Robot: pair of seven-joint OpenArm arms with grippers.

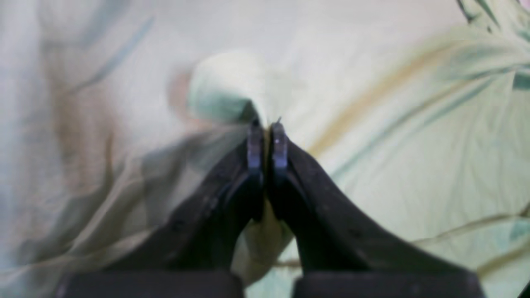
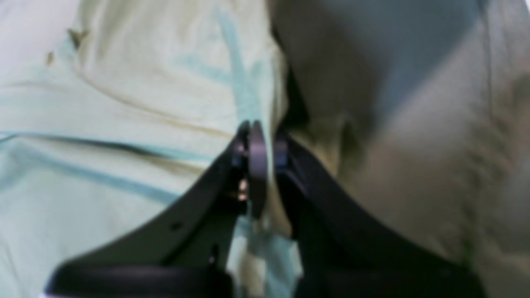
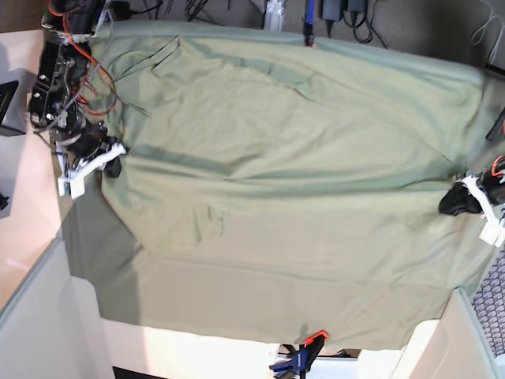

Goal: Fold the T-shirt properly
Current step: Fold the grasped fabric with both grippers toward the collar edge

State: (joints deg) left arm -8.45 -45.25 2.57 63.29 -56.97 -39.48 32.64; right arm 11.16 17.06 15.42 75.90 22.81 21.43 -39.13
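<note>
Your left hand [image 1: 267,124] and right hand [image 2: 258,128] are both pinched tight on the T-shirt [image 3: 284,166], which lies spread wide across the desk between them. Pull too hard or unevenly and the thin cloth could slip out or bunch up.

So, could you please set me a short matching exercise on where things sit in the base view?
Things:
1. left hand
2. right hand
3. clamp
4. T-shirt

Places:
A. bottom edge
B. spread across the middle
C. right edge, shut on cloth
D. left edge, shut on cloth

Pairs: 1-C, 2-D, 3-A, 4-B
</note>
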